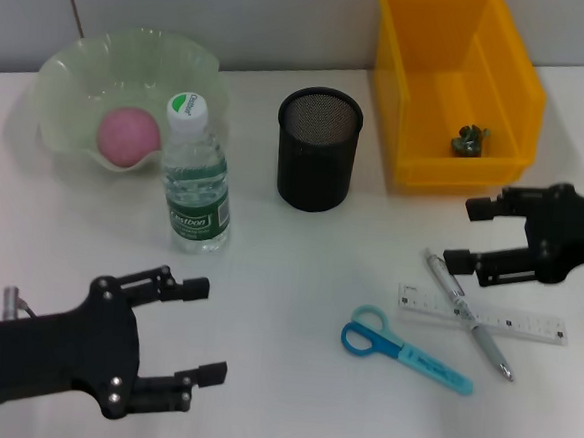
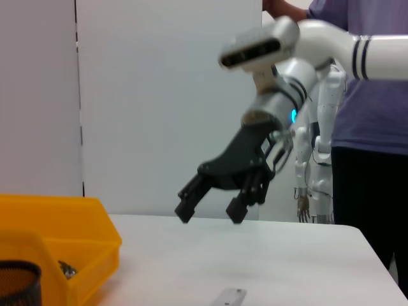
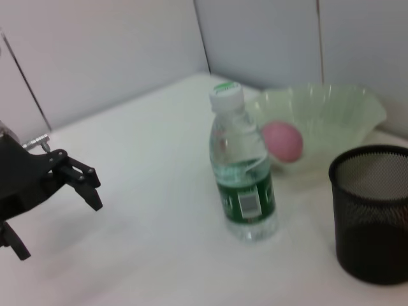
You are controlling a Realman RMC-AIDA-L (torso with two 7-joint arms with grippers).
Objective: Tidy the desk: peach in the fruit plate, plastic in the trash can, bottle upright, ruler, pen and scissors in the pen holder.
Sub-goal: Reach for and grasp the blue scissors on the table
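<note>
The pink peach (image 1: pixel 129 134) lies in the pale green fruit plate (image 1: pixel 77 69) at the back left. In front of the plate the water bottle (image 1: pixel 197 172) stands upright. The black mesh pen holder (image 1: pixel 319 149) stands mid-table. Crumpled plastic (image 1: pixel 470 141) lies in the yellow trash can (image 1: pixel 421 98). At the front right the pen (image 1: pixel 488 348) lies across the clear ruler (image 1: pixel 530 327), with the blue scissors (image 1: pixel 417 360) beside them. My right gripper (image 1: pixel 466 234) hovers open just behind the pen's top end. My left gripper (image 1: pixel 204 330) is open at the front left, holding nothing.
The left wrist view shows the right gripper (image 2: pixel 210 217) above the white table, with a person and another robot arm beyond the table's far edge. Bare table lies between the bottle and the scissors.
</note>
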